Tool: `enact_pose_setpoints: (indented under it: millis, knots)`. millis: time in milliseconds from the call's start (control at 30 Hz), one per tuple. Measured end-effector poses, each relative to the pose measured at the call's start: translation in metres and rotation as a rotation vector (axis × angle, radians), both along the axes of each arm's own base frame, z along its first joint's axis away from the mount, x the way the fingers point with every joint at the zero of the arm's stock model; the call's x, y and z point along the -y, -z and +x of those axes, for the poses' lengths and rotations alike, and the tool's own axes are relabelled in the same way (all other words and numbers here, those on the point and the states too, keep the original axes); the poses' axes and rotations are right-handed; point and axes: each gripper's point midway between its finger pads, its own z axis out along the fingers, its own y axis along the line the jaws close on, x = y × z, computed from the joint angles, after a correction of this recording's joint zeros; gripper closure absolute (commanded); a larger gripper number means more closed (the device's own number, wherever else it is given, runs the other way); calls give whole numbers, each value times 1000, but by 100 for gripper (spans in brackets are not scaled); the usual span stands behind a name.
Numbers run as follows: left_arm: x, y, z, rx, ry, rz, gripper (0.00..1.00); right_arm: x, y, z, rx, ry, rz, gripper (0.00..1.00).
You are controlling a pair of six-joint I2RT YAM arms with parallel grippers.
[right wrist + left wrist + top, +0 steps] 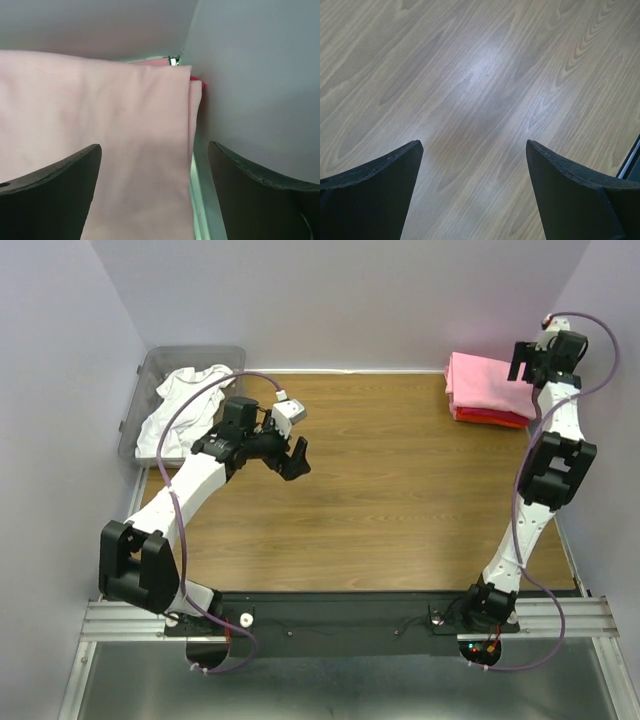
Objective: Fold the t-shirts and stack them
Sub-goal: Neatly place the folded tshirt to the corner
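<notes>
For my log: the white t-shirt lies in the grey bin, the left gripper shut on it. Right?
No: the left gripper is open over the table, holding nothing (left wrist view). The white t-shirt does lie in the grey bin.

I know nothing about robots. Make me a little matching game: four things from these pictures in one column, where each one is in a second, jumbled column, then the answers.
Things:
1. white shirt
2. pink shirt
3. left gripper
4. right gripper

Places:
A. open, over bare table
B. crumpled in the grey bin
C. open, over the edge of the stack, by the wall
D. folded, on top of the stack in the far right corner

Pairs: 1-B, 2-D, 3-A, 4-C.
</notes>
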Motion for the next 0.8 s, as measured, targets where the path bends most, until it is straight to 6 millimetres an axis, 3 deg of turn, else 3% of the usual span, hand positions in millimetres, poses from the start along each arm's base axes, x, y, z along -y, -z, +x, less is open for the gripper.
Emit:
enact_pose_setpoints:
  millis: [200, 467, 533, 600, 667, 800]
  knots:
    - [-14, -15, 5, 33, -37, -22, 3, -28, -49, -41, 50, -6, 83, 2]
    - [-27, -34, -1, 73, -95, -55, 3, -96, -130, -132, 147, -132, 168, 0]
    - [-30, -38, -2, 79, -116, -59, 3, -116, -140, -155, 153, -182, 199, 0]
    - [-33, -39, 0, 80, -141, -57, 3, -133, -141, -177, 143, -226, 230, 0]
    - [-38, -37, 2, 74, -166, -45, 3, -150, -128, -199, 102, -263, 272, 0]
    - [-50, -21, 3, 46, -218, -2, 3, -177, -68, -232, -40, -297, 364, 0]
